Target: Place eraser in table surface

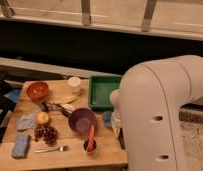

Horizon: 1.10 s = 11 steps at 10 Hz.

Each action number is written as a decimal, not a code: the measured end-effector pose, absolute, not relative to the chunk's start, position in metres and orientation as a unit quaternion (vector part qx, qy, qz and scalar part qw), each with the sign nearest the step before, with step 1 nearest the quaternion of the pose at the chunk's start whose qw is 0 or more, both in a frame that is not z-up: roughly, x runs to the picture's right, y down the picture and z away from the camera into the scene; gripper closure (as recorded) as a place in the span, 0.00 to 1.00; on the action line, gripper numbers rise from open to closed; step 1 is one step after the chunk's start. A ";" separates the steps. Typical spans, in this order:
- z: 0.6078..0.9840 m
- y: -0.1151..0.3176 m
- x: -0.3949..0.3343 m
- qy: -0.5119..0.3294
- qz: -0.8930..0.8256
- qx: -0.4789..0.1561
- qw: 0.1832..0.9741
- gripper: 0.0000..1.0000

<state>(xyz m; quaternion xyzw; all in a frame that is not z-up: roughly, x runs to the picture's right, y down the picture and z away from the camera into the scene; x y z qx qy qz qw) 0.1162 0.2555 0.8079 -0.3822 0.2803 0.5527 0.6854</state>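
The eraser (121,141) shows only as a dark sliver at the right front of the surface (70,158), tight against my own pale arm (160,115), which hides the rest; I cannot say whether it lies on the planks or hangs just above them. I judge it light, stiff and a little rubbery, so it should not slip or break; being flat, it is best taken across its narrow width, near the middle of its length, and let go low so it does not bounce.

My pincer (116,124) is down at that same corner, just beside the sliver; I cannot tell whether it is clenched, released or grasping.

Around it the surface is crowded: a purple bowl (81,120) and a small cup (90,145) with an orange stick sit near on the left; the green tray (102,80) lies behind; bare wood runs along the front edge. Beyond is a dark wall; speckled floor lies at right.
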 end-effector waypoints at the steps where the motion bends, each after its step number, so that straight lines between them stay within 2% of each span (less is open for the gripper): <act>1: 0.808 0.255 0.116 0.280 0.553 -0.382 0.685 0.95; 2: 0.807 0.256 0.116 0.281 0.552 -0.383 0.686 1.00; 4: 0.802 0.245 0.125 0.271 0.566 -0.367 0.686 1.00; 9: 0.738 0.170 0.196 0.214 0.650 -0.279 0.673 1.00; 11: 0.726 0.153 0.207 0.192 0.665 -0.266 0.671 0.98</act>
